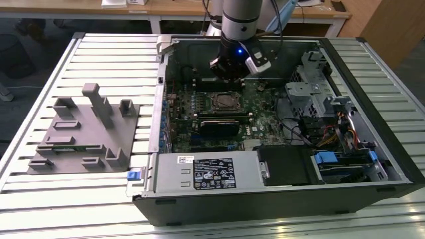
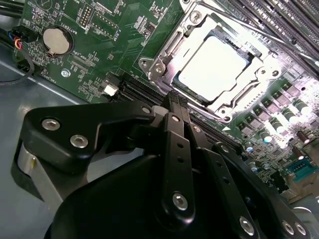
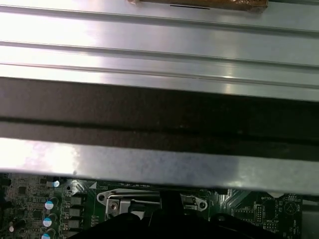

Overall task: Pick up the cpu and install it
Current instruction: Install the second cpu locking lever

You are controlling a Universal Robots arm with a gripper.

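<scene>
The cpu (image 2: 213, 66) sat in the socket (image 2: 219, 69) at the upper right of the second wrist view, its pale top bright inside the metal frame — one chip, one socket. In the exterior view the gripper (image 1: 234, 69) hung over the motherboard (image 1: 219, 112) near the top centre of the frame, just above the socket. Its black fingers (image 2: 178, 144) appeared drawn together with nothing between them, tips close to the frame's edge but seemingly clear of it. Doing this well, I judged, meant checking the chip lay flat and square before anything pressed on it. One grey holder (image 1: 86, 132) lay at the left.
</scene>
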